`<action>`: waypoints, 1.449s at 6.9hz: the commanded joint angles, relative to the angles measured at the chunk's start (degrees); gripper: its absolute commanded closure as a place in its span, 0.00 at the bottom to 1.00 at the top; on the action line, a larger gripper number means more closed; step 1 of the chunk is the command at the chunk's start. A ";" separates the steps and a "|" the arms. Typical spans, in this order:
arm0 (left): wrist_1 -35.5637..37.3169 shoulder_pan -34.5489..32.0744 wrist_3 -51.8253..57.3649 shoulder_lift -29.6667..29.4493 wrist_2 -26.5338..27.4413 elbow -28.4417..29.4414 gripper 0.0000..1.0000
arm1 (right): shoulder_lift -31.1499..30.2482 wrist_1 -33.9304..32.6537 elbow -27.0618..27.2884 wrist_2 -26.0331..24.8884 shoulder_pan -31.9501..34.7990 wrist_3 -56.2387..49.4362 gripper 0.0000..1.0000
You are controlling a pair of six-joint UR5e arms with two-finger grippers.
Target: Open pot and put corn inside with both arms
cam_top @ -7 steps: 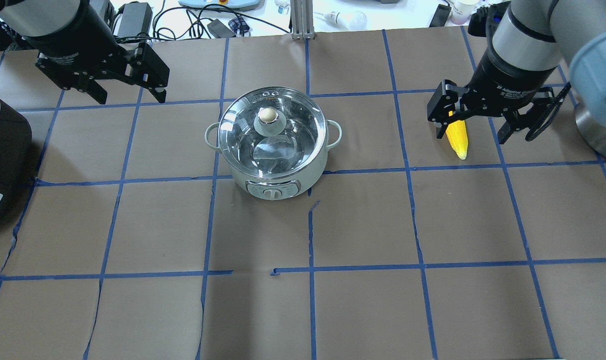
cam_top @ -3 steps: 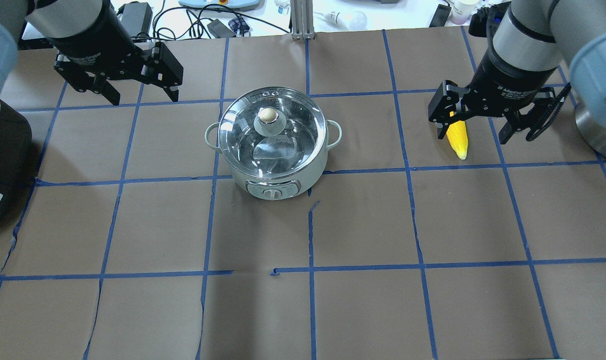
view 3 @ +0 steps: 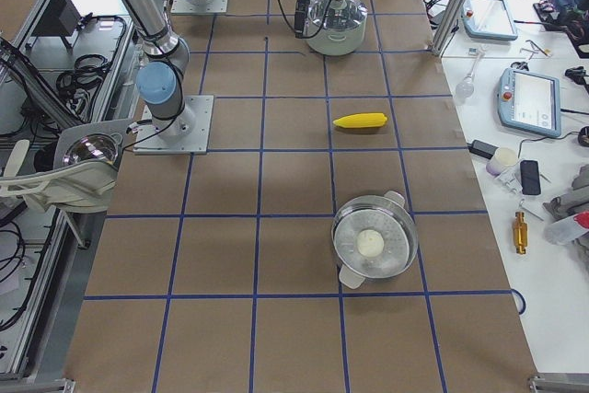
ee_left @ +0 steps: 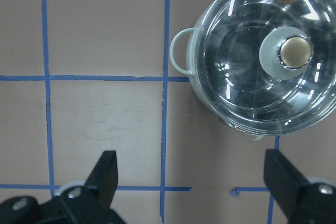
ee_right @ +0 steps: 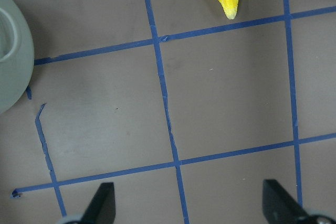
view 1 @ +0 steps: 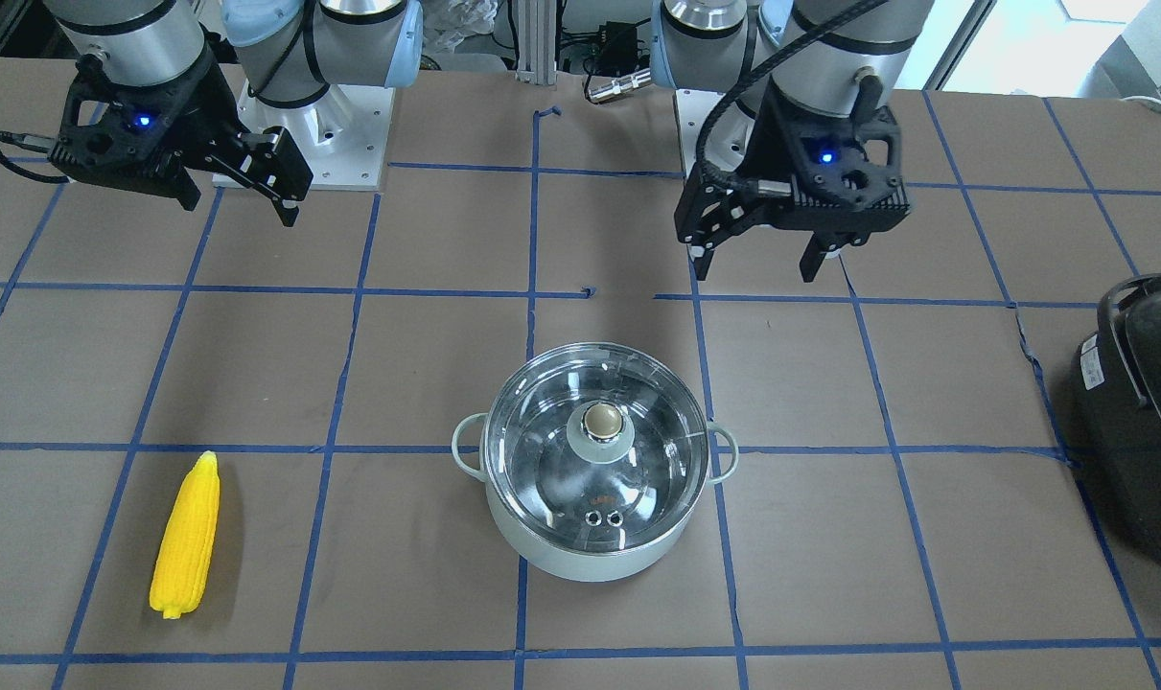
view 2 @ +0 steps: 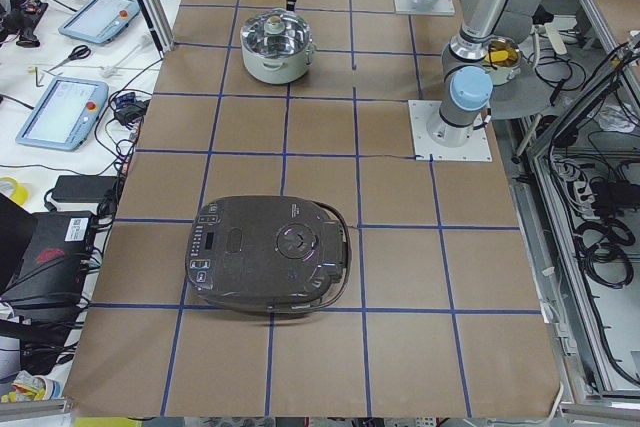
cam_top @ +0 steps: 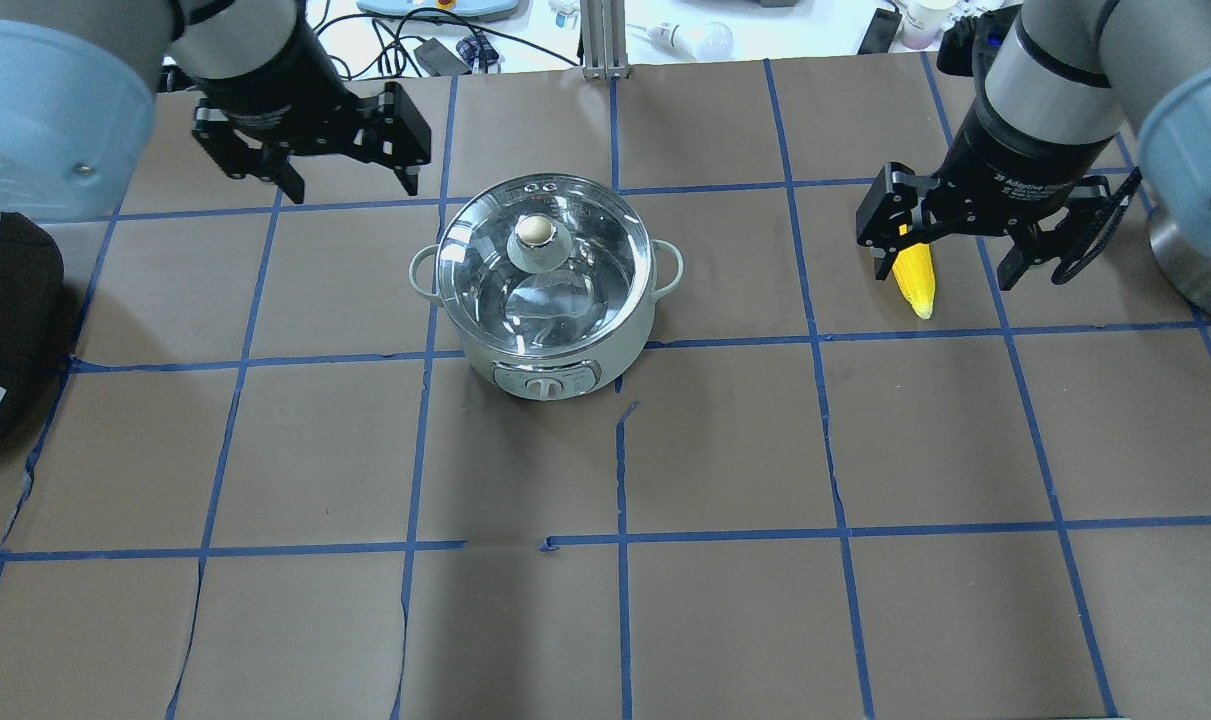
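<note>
In the front-facing view the pot (view 1: pixel 590 565) stands near the middle of the bench (view 1: pixel 427 364), a little toward the operators' edge. Its glass lid (view 1: pixel 534 452) is seated, with the beige knob (view 1: pixel 602 420) on top. The corn (view 1: pixel 187 537) lies flat toward the bench's right end, close to the operators' edge and well apart from the pot, its tapered tip toward the robot's edge. The left pincer (view 1: pixel 754 261) and the right pincer (view 1: pixel 238 206) hang above the bench nearer the robot's edge, jaws spread wide and holding nothing. A black appliance (view 1: pixel 1146 422) sits at the left end. From overhead the left pincer shows off the pot's left side, not touching it, while the right pincer covers the corn's thick end in the line of sight. The left side view has the appliance nearest and the pot far along the bench. The right side view shows the corn between the pot and a second, open steel pot (view 3: pixel 373 244) nearer the right end. The left wrist view looks down on the lidded pot beyond wide jaws. The right wrist view has the corn's tip at its top edge, clear of the wide jaws.
</note>
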 commanded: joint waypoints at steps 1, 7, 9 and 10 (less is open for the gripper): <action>10.03 -6.65 -7.90 -8.65 -0.03 0.05 0.03 | 0.04 0.01 0.06 -0.06 0.00 0.00 0.00; 13.86 -8.08 -10.13 -16.60 0.68 0.49 0.10 | 7.04 -2.87 0.24 -0.41 -2.19 -0.08 0.00; 13.86 -8.08 -9.77 -16.95 0.76 0.40 0.11 | 12.59 -18.64 0.15 -0.50 -6.13 -6.02 0.00; 13.86 -7.99 -9.60 -17.21 0.85 0.32 0.11 | 15.48 -20.71 0.15 -0.67 -8.50 -10.24 0.00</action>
